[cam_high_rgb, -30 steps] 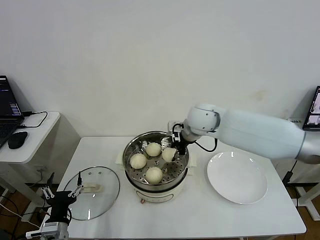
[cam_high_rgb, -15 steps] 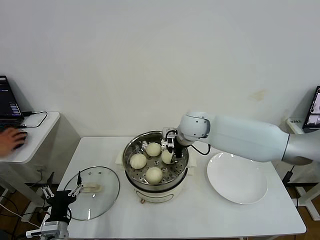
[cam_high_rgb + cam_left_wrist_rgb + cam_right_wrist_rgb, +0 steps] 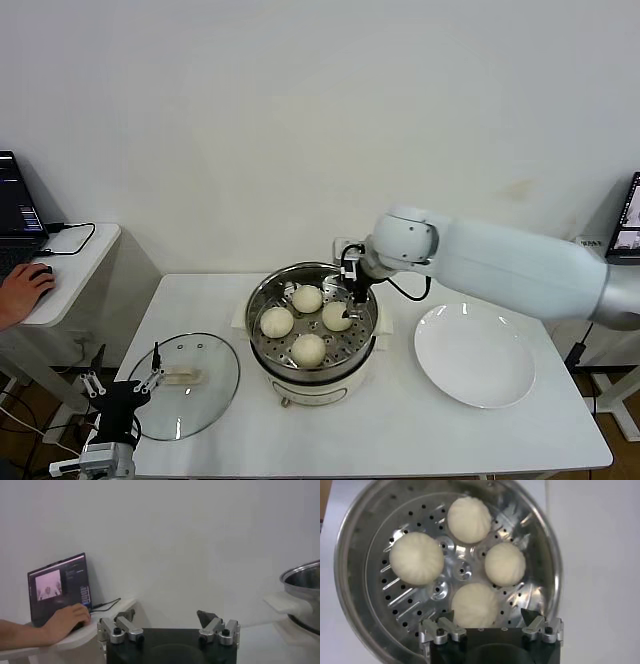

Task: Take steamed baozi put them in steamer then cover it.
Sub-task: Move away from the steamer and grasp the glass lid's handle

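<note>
All four baozi [image 3: 475, 605] sit on steamer [image 3: 262, 300] tray. My right claw [image 3: 490, 622] hangs above them, jaws spread, grasping nothing. Loading step looks complete. Cover [image 3: 185, 385] lies on counter [image 3: 400, 430] beside my left claw [image 3: 122, 385], also released. Next: grasp cover handle, seat cover on steamer.

Right arm stretched in from the robot's right, elbow raised, wrist bent downward over the steamer [image 3: 312, 330]. Right gripper [image 3: 489, 616] poised above the steamer's right-rear part, fingers [image 3: 532, 618] spread wide with nothing between them, tips hanging just above the tray. Left arm parked low, well off to the steamer's left and nearer the robot. Left gripper [image 3: 167, 616] pointing level and away from the robot, jaws wide apart, holding nothing.
</note>
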Controlling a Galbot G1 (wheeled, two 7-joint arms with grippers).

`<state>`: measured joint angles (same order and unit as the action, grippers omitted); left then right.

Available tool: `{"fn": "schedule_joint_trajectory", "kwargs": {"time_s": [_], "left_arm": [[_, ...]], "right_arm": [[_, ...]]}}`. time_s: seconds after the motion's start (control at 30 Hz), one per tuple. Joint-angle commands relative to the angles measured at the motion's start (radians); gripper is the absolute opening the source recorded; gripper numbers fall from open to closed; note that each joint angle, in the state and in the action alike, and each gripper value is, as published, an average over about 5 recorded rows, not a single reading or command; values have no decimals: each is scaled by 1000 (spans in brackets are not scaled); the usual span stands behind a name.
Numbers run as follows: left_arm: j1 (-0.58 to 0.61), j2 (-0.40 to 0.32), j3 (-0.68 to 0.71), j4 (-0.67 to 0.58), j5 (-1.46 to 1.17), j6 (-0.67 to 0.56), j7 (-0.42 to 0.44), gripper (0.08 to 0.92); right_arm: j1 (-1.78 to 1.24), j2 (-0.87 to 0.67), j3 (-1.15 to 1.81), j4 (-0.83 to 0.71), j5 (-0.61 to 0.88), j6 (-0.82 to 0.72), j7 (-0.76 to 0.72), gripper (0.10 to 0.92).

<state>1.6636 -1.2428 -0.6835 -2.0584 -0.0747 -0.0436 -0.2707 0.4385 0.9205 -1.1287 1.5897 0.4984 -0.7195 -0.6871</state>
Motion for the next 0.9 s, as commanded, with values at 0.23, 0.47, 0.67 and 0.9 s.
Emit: {"fn": "schedule_joint_trajectory", "kwargs": {"time_s": [0.23, 0.47, 0.67, 0.9], "left_arm": [[5, -6, 5, 9, 5, -11, 2, 823], [11, -19, 18, 33, 8, -45, 0, 823], [16, -24, 31, 78, 92, -78, -3, 823], [7, -10, 6, 166, 452, -116, -13, 823]], "right_arm": [[-883, -427, 776, 301, 90, 436, 699, 823], [-1515, -191, 1390, 269, -199, 694, 691, 823], [-1764, 142, 1710, 243, -392, 841, 616, 823], [-1882, 442, 1938, 270, -473, 887, 586, 823]]}}
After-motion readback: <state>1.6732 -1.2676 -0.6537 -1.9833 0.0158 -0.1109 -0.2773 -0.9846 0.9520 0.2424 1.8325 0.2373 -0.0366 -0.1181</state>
